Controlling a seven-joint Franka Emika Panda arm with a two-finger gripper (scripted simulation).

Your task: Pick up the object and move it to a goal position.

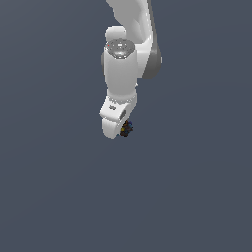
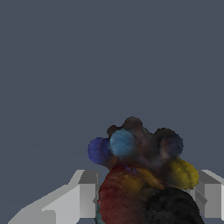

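Note:
The object (image 1: 126, 129) is a tiny dark lump with yellow and blue specks, peeking out beside the lower end of the white arm in the exterior view. The hand hides the fingers there. In the wrist view the object (image 2: 142, 175) fills the space between the two grey-white fingers (image 2: 83, 197), showing blue, red, yellow and dark brown bulges. The gripper (image 2: 144, 199) is shut on it, one finger on each side. I cannot tell whether the object rests on the surface or is lifted off it.
The white arm (image 1: 123, 74) comes down from the top of the exterior view. A plain grey-blue surface (image 1: 197, 197) surrounds it on all sides.

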